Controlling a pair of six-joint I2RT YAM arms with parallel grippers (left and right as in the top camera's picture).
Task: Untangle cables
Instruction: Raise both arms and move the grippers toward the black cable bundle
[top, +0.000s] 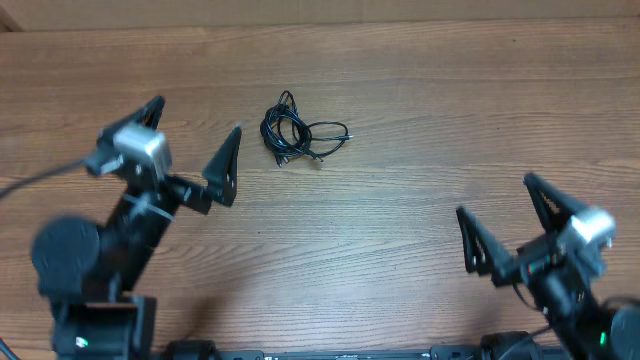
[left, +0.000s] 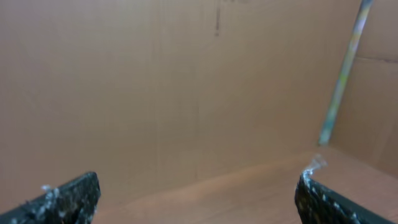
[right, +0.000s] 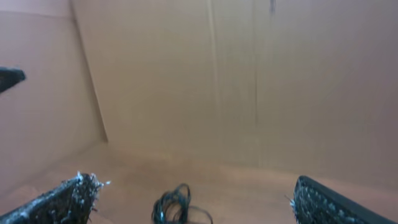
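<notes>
Cables (top: 303, 133) bunched on table (top: 420, 80) | left fingers (top: 225, 165) apart, empty | right fingers (top: 478, 245) apart, empty

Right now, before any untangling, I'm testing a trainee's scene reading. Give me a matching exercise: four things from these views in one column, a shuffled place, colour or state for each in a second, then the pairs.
Column one:
1. cables
2. left end effector
3. right end effector
4. table

Column two:
A. open, empty, the one farther from the bunch
B. brown wood grain
C. black, bunched in a small coil
D. open, empty, the one nearer the bunch, but high above the table

Pairs: 1-C, 2-D, 3-A, 4-B
</notes>
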